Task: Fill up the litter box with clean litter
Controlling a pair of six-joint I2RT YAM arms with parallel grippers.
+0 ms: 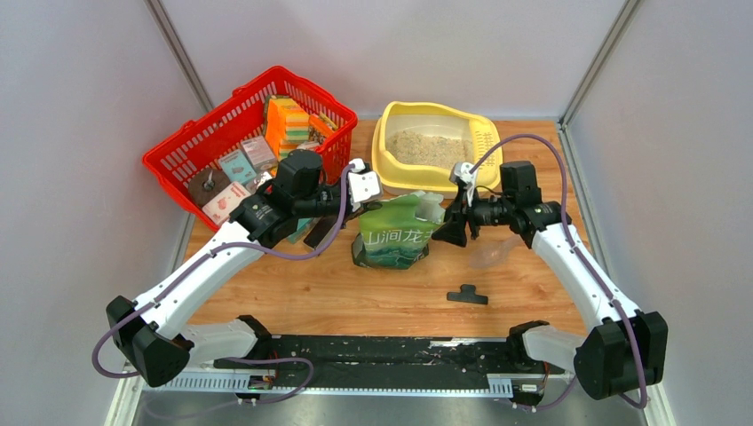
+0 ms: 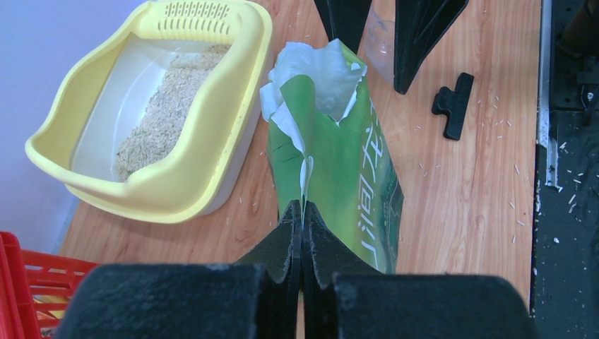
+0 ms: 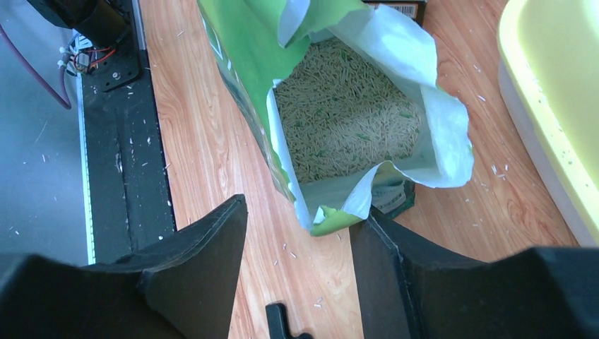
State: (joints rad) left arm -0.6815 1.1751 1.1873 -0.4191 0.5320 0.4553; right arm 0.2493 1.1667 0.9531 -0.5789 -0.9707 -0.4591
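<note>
My left gripper [image 2: 302, 220] is pinched tight on the green litter bag's [image 2: 342, 169] torn edge, mid-frame. My right gripper [image 3: 300, 279] has its 2 fingers apart at the bag's open mouth. The litter box [image 1: 391, 164], upper centre, holds some clean litter [image 1: 432, 148].

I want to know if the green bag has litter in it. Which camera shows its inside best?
The right wrist camera: it looks into the open green bag onto the litter inside. The left wrist camera shows only its outside and torn top; the top camera shows it small, inside hidden.
</note>
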